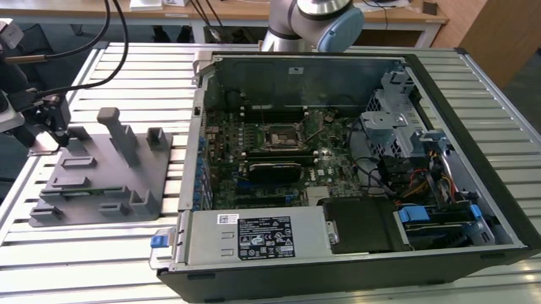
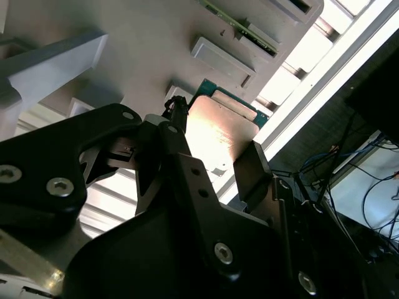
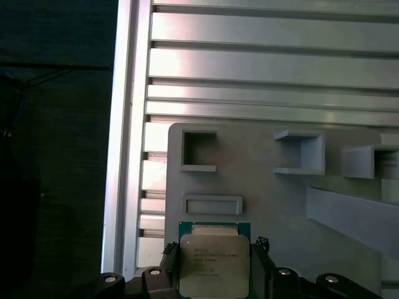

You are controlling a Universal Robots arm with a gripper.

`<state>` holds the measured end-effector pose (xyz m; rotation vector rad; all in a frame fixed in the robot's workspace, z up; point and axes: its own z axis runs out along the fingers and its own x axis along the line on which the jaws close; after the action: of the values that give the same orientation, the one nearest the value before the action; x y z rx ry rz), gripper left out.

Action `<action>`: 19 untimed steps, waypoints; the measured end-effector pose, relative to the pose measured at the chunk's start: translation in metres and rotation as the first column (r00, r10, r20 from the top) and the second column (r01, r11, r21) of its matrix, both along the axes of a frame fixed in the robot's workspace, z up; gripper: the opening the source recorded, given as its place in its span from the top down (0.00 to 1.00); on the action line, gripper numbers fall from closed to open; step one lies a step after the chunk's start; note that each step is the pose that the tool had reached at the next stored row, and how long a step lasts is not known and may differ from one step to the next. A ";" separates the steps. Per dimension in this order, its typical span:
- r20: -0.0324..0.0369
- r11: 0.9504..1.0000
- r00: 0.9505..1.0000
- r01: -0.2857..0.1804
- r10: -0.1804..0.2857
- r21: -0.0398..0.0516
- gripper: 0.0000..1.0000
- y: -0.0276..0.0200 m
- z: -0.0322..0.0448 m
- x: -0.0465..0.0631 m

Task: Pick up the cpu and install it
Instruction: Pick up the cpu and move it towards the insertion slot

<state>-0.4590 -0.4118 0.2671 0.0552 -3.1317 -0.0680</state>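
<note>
CPU (image 3: 214, 265) lies flat, silver top showing, right between the fingers (image 3: 169, 255) of the gripper (image 3: 214, 249) — they sit narrow against two opposite edges, so it looks clamped. It is over the grey tray (image 3: 280, 205), near one corner — well apart from the seemingly empty socket (image 1: 277, 136) inside the open computer case (image 1: 338, 79).

Slatted aluminium table (image 1: 85, 259) under bright light, desk (image 1: 237, 11) behind (pale wood).
</note>
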 end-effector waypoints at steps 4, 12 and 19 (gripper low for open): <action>0.000 1.000 1.000 0.000 0.000 0.000 0.46 0.0000 0.0029 0.000; 0.000 1.000 1.000 0.000 0.000 0.000 0.46 0.0001 0.0083 0.000; 0.000 1.000 1.000 0.000 0.000 0.000 0.46 0.0001 0.0111 0.000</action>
<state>-0.4590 -0.4118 0.2781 0.0551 -3.1318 -0.0681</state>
